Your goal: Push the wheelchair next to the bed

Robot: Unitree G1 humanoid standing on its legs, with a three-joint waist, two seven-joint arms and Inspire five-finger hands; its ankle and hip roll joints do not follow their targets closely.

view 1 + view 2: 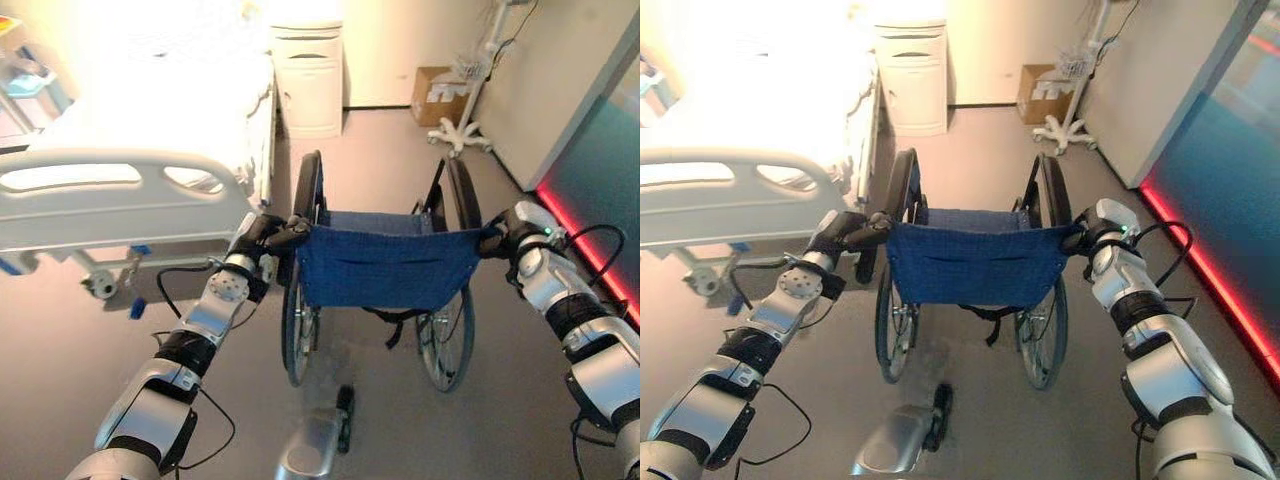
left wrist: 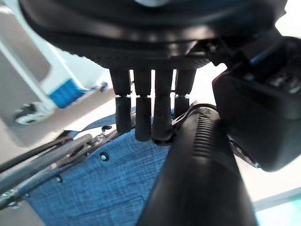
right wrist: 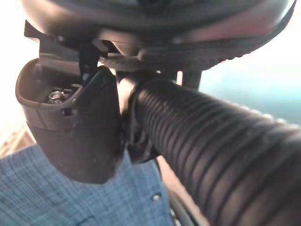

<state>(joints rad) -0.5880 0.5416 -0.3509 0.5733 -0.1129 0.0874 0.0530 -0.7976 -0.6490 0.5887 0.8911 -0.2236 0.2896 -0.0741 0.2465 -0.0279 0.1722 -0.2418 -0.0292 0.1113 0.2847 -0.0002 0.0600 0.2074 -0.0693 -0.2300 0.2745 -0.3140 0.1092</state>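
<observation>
- The left hand (image 1: 262, 237) has its fingers (image 2: 143, 120) curled over the wheelchair's left push handle (image 2: 200, 174), a black ribbed grip, with the thumb on the other side.
- The right hand (image 1: 512, 232) is wrapped round the right push handle (image 3: 221, 141), thumb (image 3: 77, 127) pressed beside the ribbed grip.
- The wheelchair (image 1: 385, 265) stands between the two hands, its blue fabric backrest facing the robot and its large wheels on the grey floor (image 1: 390, 160).
- The hospital bed (image 1: 150, 150) lies to the left, its white footboard (image 1: 120, 200) just beside the left hand; the wheelchair is near the bed's foot corner.
- Farther off, a white bedside cabinet (image 1: 308, 80) stands against the wall.
- A cardboard box (image 1: 432, 95) and a wheeled stand (image 1: 470, 120) sit far right; any print on the box is unreadable.
</observation>
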